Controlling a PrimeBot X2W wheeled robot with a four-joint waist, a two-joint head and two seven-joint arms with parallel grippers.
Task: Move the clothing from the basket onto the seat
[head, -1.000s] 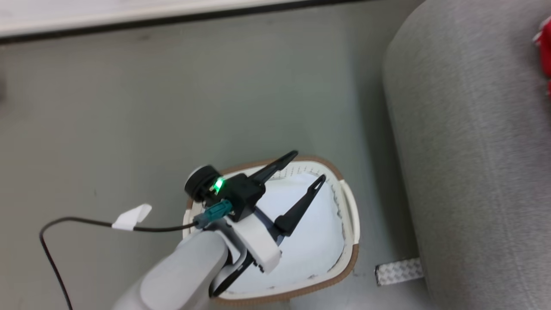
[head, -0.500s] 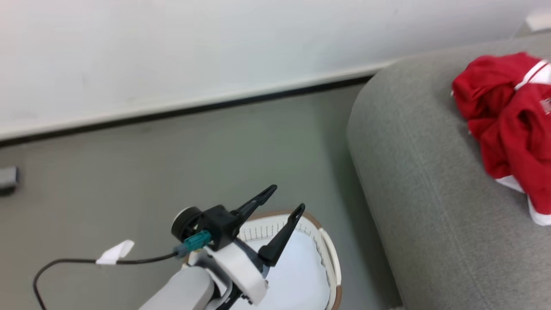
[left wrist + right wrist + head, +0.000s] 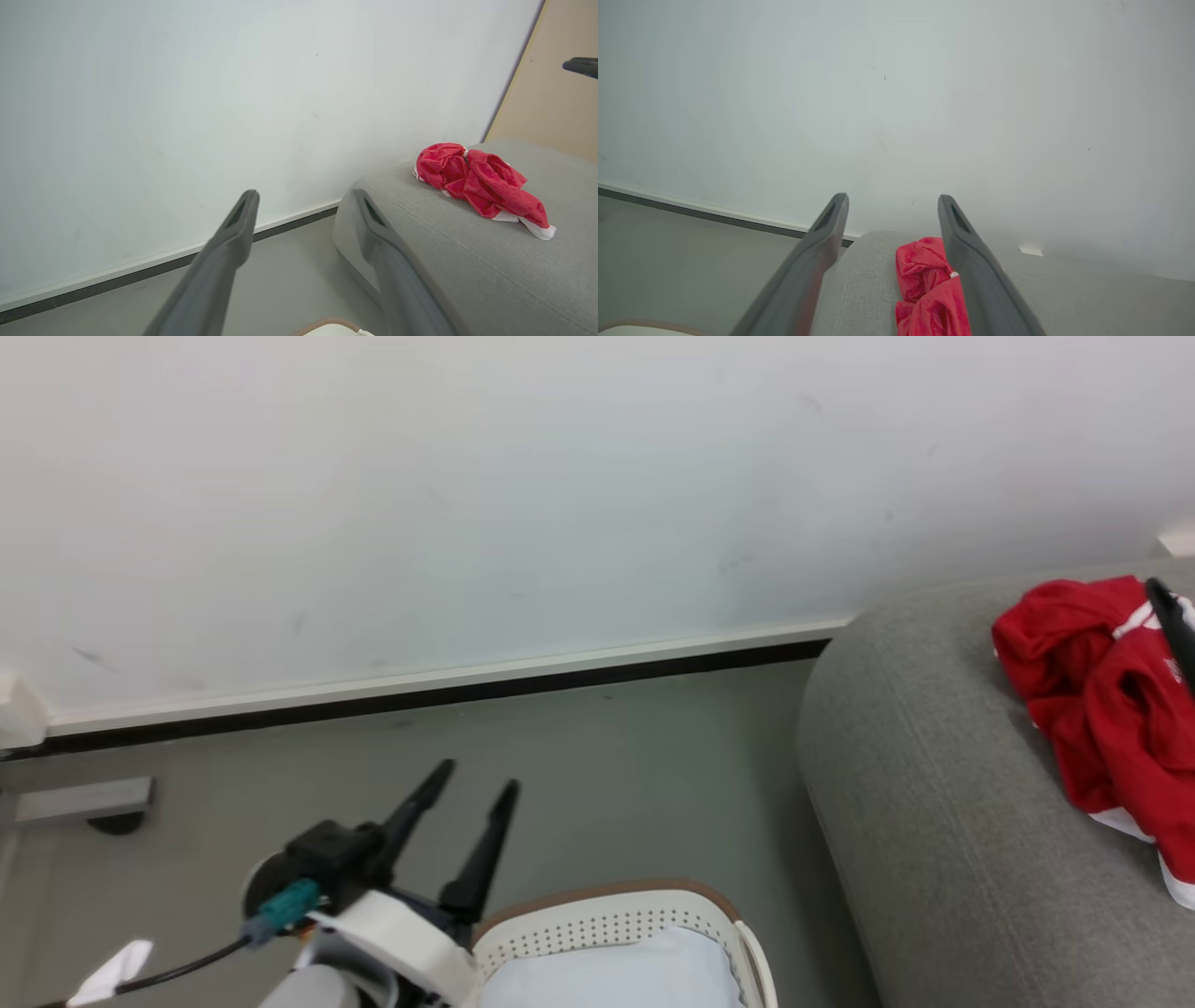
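1. The room is bare: a plain white wall [image 3: 560, 476] meets a dull grey-green floor [image 3: 607, 756] along a black skirting strip [image 3: 467, 689]. A second ago the head view looked almost straight down at the floor. It has since tipped up, so the wall now takes the upper half. That is the camera moving, not the things.
2. At lower left, the left gripper [image 3: 478, 777] has its two long dark fingers spread wide with nothing between them. They point over bare floor toward the wall.
3. Just right of it, at the bottom edge, stands the white perforated plastic laundry basket with a brown rim band [image 3: 607, 919]. A second ago the left fingers lay across its inside; now they stand off its left corner. The part of the inside that shows holds a pale blue-white cloth [image 3: 607, 980] and no red.
4. Further right is the large grey fabric-upholstered seat with rounded edges [image 3: 934, 821], near the basket with a strip of floor between.
5. The bright red fabric clothing with white trim [image 3: 1092, 709] lies bunched on top of the seat, toward its wall end. It came into the head view as the camera rose.
6. The right gripper [image 3: 893, 198] is also spread and empty, hanging above the seat with the red heap beyond. One of its fingers [image 3: 1172, 621] crosses the heap at the head view's right edge.
7. With both arms up and empty, and the red clothing on the seat, the robot is still moving its arms.
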